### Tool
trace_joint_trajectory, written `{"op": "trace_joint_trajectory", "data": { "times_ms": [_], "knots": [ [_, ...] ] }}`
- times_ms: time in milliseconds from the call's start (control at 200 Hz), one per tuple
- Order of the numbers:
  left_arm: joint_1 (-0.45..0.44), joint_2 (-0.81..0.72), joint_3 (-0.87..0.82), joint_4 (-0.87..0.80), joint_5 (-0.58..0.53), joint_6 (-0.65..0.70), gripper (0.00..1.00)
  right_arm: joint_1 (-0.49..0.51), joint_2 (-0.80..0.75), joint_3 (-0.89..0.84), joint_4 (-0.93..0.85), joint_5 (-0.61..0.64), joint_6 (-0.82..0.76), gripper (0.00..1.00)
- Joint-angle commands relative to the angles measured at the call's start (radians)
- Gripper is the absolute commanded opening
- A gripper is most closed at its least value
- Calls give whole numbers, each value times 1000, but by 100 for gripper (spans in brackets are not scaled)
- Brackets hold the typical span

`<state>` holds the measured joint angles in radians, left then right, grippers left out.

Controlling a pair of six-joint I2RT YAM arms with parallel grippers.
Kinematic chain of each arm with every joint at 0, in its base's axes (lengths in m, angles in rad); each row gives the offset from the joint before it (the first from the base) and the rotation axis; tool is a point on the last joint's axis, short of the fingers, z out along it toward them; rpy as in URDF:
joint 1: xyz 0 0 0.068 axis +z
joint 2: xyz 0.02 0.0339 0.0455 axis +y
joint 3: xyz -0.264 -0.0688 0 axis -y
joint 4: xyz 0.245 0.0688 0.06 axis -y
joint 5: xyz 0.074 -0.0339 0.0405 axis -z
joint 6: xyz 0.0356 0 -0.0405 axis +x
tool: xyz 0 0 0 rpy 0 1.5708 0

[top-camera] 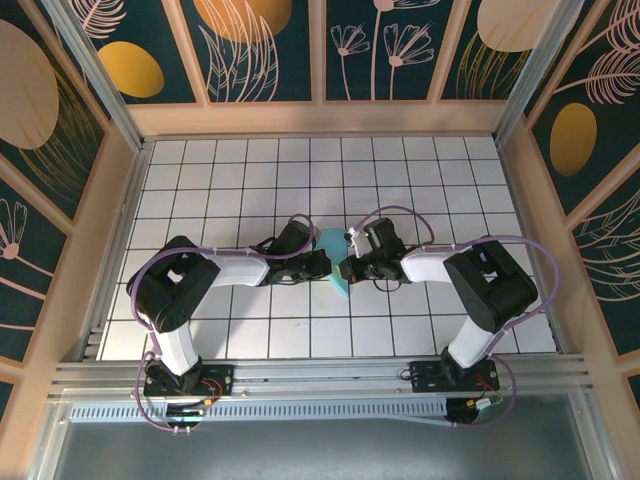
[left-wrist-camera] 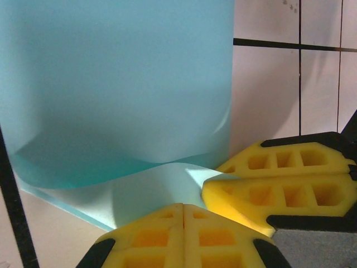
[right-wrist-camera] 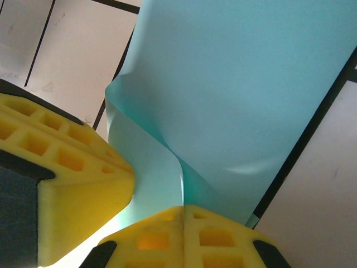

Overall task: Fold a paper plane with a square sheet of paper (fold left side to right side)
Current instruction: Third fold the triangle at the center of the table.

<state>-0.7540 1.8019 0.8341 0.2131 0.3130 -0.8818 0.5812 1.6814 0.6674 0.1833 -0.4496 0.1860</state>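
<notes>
Left tool (left-wrist-camera: 183, 215) and right tool (right-wrist-camera: 183, 216) both pinched the square sheet of paper (left-wrist-camera: 111, 84). Likely held its edge raised to fold across.

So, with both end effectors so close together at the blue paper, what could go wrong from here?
1. The left end effector and right end effector pinch the thin light cyan-blue square sheet of paper almost side by side; pulling apart could tear it.
2. The sheet stands in a loose curl, not flat, so a crease pressed now may come out crooked.
3. The yellow fingers sit very close; a small move might make them collide.
</notes>
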Motion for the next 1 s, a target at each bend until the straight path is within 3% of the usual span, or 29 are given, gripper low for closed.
{"op": "trace_joint_trajectory", "data": {
  "times_ms": [0, 741, 996],
  "knots": [
    [-5, 17, 20, -1, -13, -4, 2, -6, 33, -20, -33, 22, -6, 0],
    [-7, 53, 11, -56, -62, 16, 0, -5, 13, -6, -26, 16, 20, 0],
    [-6, 66, 7, -77, -73, 10, 0, -20, -34, 69, -63, -10, 44, 15]
  ]
}}
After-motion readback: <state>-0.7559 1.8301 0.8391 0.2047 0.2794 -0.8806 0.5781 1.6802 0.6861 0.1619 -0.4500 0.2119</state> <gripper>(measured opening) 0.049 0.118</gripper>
